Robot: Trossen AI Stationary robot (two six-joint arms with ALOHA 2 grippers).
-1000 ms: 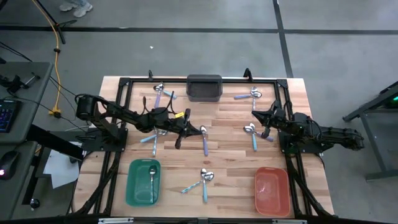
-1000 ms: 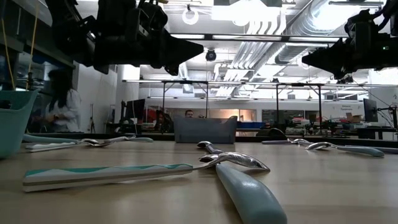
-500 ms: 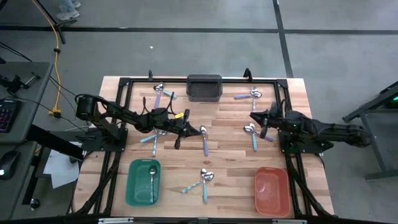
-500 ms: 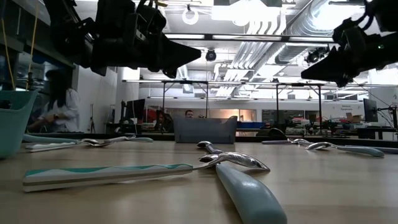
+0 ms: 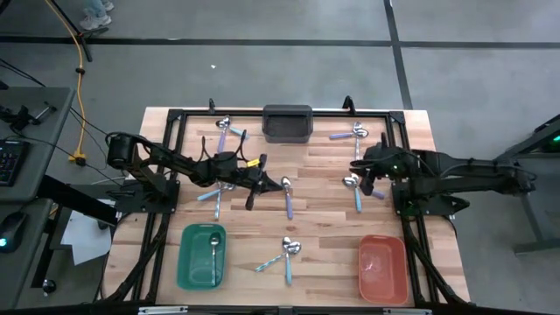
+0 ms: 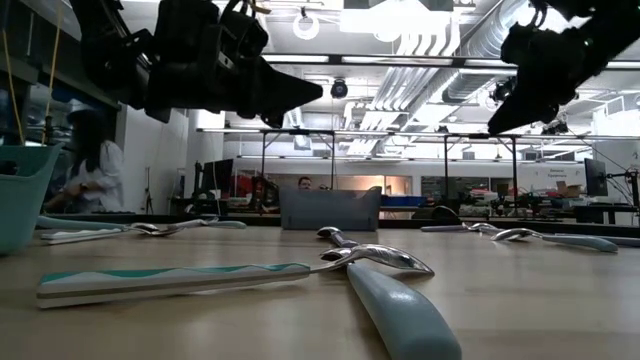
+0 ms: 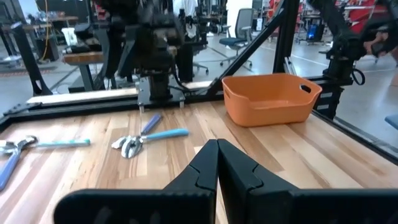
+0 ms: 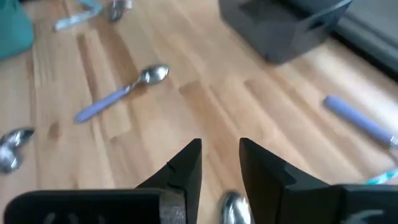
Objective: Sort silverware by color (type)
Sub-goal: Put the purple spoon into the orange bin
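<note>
Small spoons with shiny bowls and blue, teal or purple handles lie in scattered pairs on the wooden table. One pair [image 5: 354,188] lies mid right, and a purple spoon [image 5: 288,199] lies at the centre. One spoon [image 5: 215,249] rests flat in the green bin [image 5: 189,262]. My right gripper [image 5: 363,171] hangs open above the mid-right pair, holding nothing; a spoon bowl [image 8: 235,208] shows just under its fingers. My left gripper [image 5: 278,185] hovers shut and empty beside the purple spoon's bowl, above the table [image 7: 217,163].
A dark grey bin [image 5: 287,122] stands at the far edge and an orange bin [image 5: 382,267] at the near right. More spoon pairs lie at far left [image 5: 225,131], far right [image 5: 353,133], under the left arm [image 5: 214,194] and near centre [image 5: 284,252]. People show in the room behind.
My right arm has stretched out, so its gripper has come down a little and tipped its fingers downward over the mid-right spoons. The spoons have not moved.
</note>
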